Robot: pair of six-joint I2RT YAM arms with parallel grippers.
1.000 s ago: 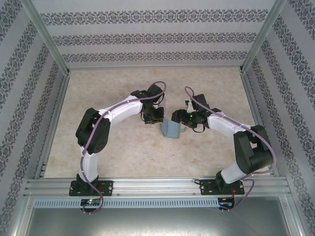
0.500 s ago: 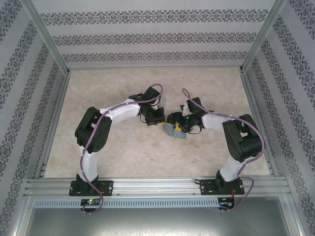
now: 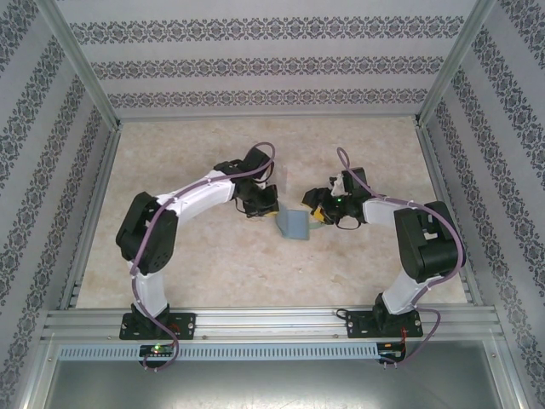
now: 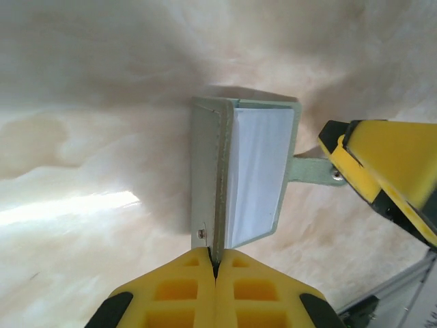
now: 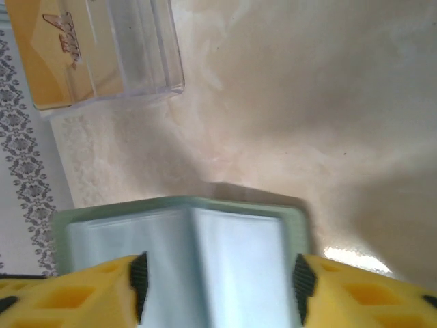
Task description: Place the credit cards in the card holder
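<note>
1. The left gripper lies nearest in my left wrist camera. Its yellow fingers are pressed together, pinching the near edge of one cover of the card holder.
2. The card holder is sage-green and opened part-way like a book, with its covers apart. In the top view I see it at mid-table, between the two grippers, over the pale marbled table. I cannot tell whether it rests on the surface or hangs just above it.
3. A white panel sits inside the open cover. I cannot tell whether it is a card or the lining.
4. The right gripper is on the side of the holder away from the left one. Its fingers are spread, by the holder's strap, short of the covers.
5. A clear stand is farthest in my right wrist view, on the table beyond the holder. It holds an orange-yellow credit card.
</note>
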